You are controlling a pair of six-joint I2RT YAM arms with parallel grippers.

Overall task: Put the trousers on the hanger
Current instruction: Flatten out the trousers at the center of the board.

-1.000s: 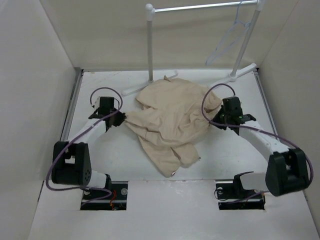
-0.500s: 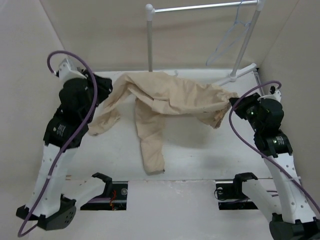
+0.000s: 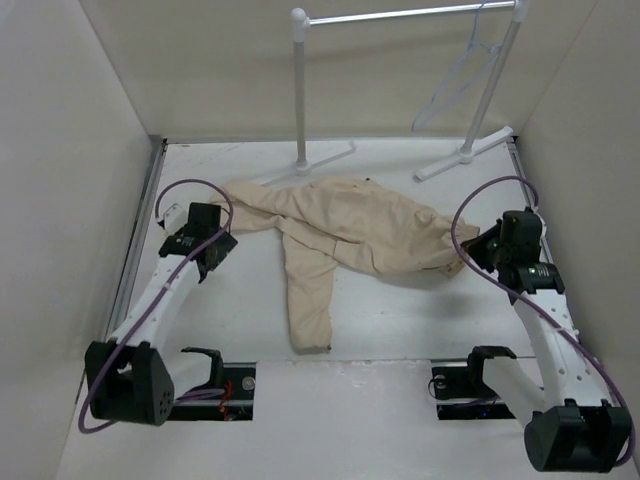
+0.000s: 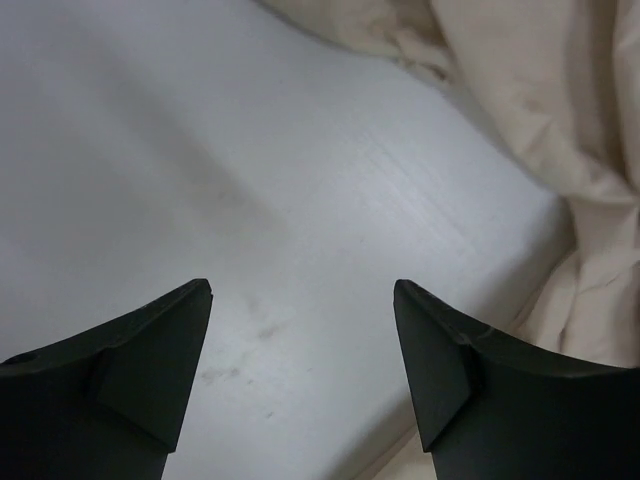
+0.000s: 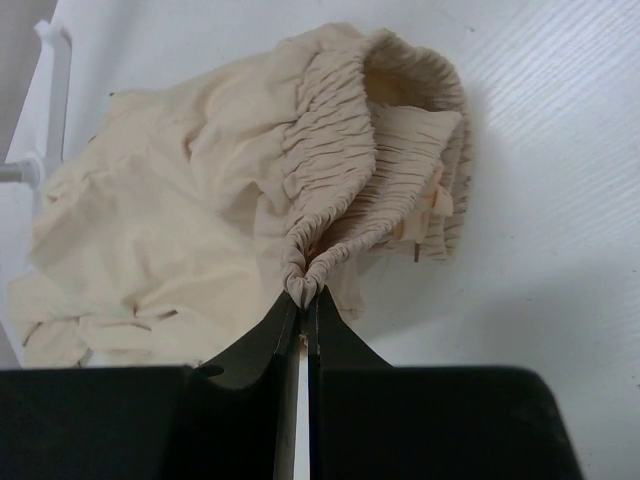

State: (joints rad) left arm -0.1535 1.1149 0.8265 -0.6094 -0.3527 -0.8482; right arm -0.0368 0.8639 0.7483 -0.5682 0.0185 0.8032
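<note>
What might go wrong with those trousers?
The right gripper pinches only a thin waistband fold of the trousers; it may slip out when lifted. The left gripper is open over bare table, so the cloth would hang from one side. The hanger hangs far off on the rail: a long carry.

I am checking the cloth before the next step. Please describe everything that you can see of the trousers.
The trousers are beige, soft, wrinkled cloth, lying spread on the white table. One leg reaches toward the near edge, the other toward the left arm's side. The gathered elastic waistband is at the right end, standing up in folds, and the right gripper is shut on a pinch of it. The open left gripper is close beside the cloth and holds nothing.
</note>
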